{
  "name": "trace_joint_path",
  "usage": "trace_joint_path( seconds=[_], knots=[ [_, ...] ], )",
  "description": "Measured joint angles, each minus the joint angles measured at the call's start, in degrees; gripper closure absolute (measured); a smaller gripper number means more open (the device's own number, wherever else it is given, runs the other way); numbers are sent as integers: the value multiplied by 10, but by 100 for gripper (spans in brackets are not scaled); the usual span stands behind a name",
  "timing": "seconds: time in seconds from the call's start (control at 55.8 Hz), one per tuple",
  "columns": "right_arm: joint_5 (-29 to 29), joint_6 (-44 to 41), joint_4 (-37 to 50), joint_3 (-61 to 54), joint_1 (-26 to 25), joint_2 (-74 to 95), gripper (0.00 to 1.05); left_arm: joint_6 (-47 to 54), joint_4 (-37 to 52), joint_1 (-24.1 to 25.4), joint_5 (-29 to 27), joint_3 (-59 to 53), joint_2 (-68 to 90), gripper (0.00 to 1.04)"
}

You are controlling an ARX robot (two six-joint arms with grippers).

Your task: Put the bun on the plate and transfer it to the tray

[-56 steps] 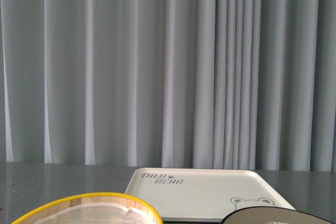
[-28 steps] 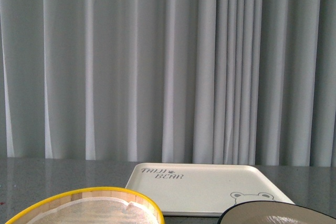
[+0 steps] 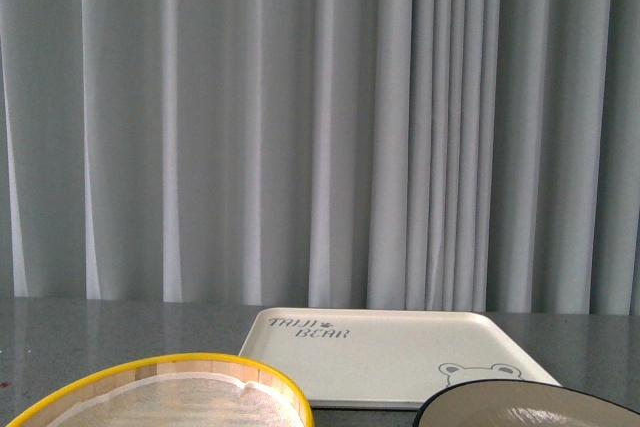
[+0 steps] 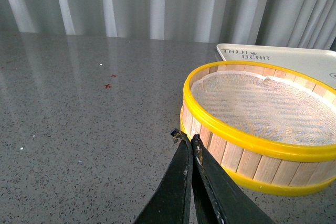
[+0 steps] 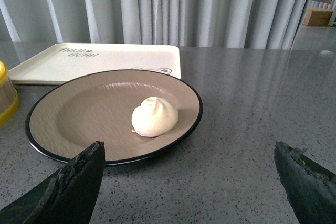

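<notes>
Spread wide and empty at right tool [image 5: 189,148]; faces bun [image 5: 154,116] on plate [image 5: 79,114] just ahead, tray [image 5: 105,59] beyond. Pinched shut at left tool [image 4: 189,141], just beside steamer [image 4: 262,158].

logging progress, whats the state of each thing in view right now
tray, bare where visible
plate, in front of the tray, holding the bun
bun, sitting upright in the plate
steamer, lidless, no bun inside
left claw, shut, empty
right claw, open wide, empty
</notes>
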Motion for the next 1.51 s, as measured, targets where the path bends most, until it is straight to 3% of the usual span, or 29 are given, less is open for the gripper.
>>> trace_joint_path(
  seconds=[0.197,0.269,0.43,0.645,0.968,1.434,1.505],
  knots=[
    [0,0,0,0,0,0,9,0,-32,0,0,0,-32,101],
    [0,0,0,0,0,0,9,0,-122,0,1,0,-103,101],
    [0,0,0,0,0,0,9,1,-128,0,1,0,-123,101],
    [0,0,0,0,0,0,9,0,-128,0,1,0,-124,66],
    [0,0,0,0,0,0,9,2,-128,0,1,0,-124,5],
    [0,0,0,0,0,0,9,2,-128,0,1,0,-124,7],
    [105,55,-109,48,32,60,9,2,-128,0,1,0,-124,7]
  ],
)
